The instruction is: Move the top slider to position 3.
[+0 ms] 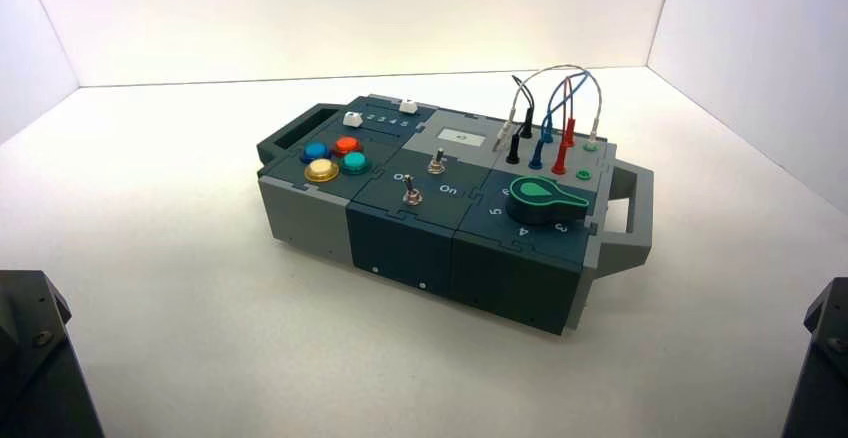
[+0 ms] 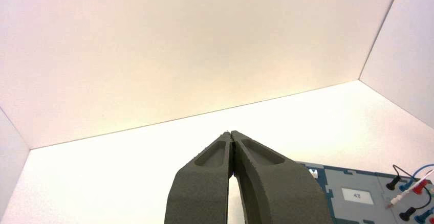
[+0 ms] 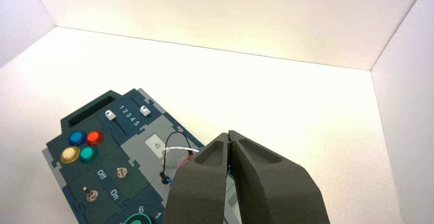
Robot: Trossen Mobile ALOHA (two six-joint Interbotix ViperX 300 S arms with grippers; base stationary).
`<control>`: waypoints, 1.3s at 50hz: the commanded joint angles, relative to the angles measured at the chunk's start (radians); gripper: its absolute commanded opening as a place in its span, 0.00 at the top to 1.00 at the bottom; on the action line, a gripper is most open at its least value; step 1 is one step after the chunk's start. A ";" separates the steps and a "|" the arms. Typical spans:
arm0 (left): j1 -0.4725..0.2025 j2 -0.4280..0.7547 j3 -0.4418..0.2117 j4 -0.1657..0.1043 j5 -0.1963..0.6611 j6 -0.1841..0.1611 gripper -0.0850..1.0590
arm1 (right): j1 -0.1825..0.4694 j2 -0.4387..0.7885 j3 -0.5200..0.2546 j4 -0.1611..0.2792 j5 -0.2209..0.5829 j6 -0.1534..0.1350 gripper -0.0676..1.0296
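The left gripper (image 2: 231, 133) waits left of the box (image 1: 430, 233), fingers pressed together, holding nothing; the right gripper (image 3: 229, 133) waits on the box's right, its fingers likewise closed and bare. The top slider (image 3: 145, 111), a white knob, sits toward the box's far left edge, beside the small digits, at the 5 end

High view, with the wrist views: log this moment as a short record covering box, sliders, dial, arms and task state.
box: on the table, handles at both ends
top slider: white, toward the 5 end
lower slider: white, toward the 1 end
dial: green and black, near right corner
left gripper: shut, left of box
right gripper: shut, right of box
task state: top slider not at 3
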 commanded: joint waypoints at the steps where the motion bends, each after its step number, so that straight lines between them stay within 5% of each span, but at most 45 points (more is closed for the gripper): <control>1: 0.005 0.003 -0.011 0.003 -0.015 0.003 0.95 | 0.003 0.011 -0.026 0.005 -0.002 0.002 0.96; 35: 0.005 0.012 -0.012 0.002 -0.025 0.003 0.95 | 0.015 0.048 -0.031 0.049 -0.002 0.000 0.96; 47: 0.005 0.014 -0.014 0.002 -0.026 0.003 0.95 | 0.103 0.163 -0.054 0.049 0.017 -0.002 0.96; 65: 0.005 0.017 -0.014 -0.002 -0.029 0.002 0.95 | 0.118 0.314 -0.110 0.049 0.014 -0.003 0.96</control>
